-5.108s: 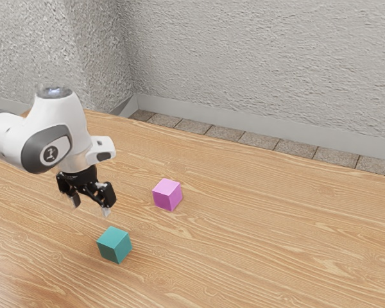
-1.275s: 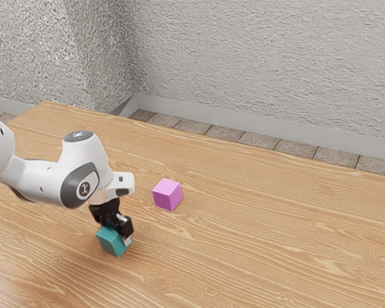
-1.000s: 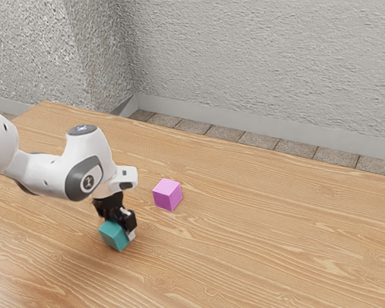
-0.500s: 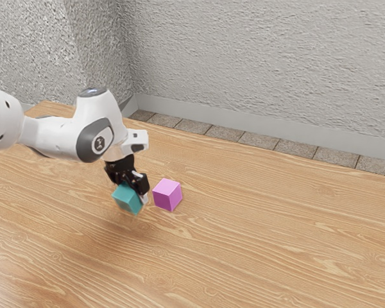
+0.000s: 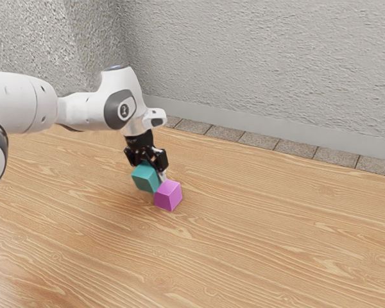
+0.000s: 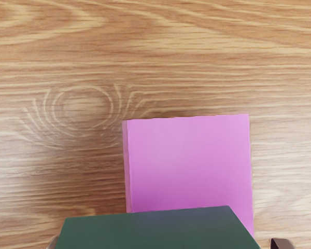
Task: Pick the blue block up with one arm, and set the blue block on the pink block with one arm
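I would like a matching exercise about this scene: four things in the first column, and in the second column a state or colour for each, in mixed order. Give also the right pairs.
Column one:
1. blue block
2. pink block
3. gripper
4. table

Column two:
A. stands on the table
B. light wood with visible grain
C. lifted off the table, between two fingers
D. black, shut on a block

Pairs: 1-C, 2-A, 3-D, 4-B
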Controlling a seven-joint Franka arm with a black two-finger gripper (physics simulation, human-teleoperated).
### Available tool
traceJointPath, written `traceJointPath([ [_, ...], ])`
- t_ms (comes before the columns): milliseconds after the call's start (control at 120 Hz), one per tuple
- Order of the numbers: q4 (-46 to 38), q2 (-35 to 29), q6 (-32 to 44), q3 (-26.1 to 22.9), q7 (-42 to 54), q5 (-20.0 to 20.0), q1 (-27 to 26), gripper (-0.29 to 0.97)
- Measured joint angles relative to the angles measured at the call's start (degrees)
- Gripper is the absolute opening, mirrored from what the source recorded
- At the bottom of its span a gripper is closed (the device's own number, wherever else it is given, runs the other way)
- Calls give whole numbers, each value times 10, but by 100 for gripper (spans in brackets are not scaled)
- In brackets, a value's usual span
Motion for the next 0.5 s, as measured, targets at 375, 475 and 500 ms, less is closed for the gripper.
traceJointPath([
  [375,110,65,-71,-3,3,-5,0,18],
  [475,124,77,-85,-3,5,-3,0,18],
  [500,126,79,-88,-4,5,-2,0,18],
])
